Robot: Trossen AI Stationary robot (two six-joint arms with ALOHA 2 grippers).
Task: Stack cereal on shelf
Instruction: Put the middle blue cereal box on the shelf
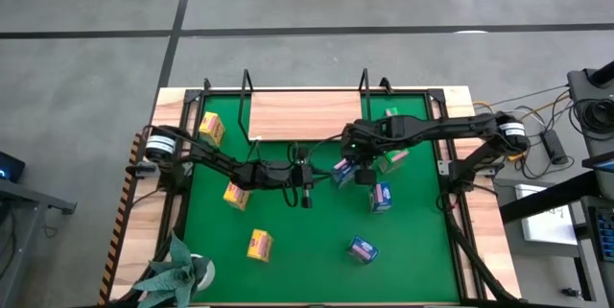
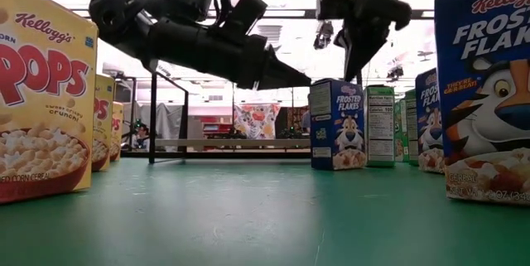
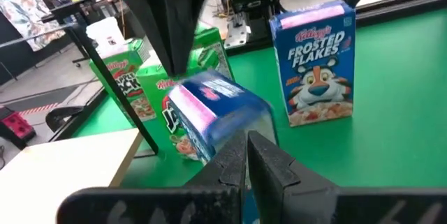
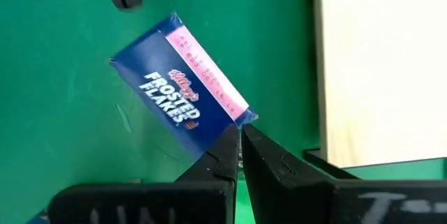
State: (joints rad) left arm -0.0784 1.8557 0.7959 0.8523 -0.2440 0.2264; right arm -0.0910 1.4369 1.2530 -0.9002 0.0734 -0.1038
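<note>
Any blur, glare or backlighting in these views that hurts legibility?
Low view: bright ceiling lights behind turn both arms to silhouettes; the near Corn Pops box is cropped. Left wrist view: the nearest blue box is blurred. Right wrist view: the Frosted Flakes box is sharp.

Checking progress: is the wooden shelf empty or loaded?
Empty: the shelf shows bare wood in the high view; the cereal boxes all sit on the green mat.
</note>
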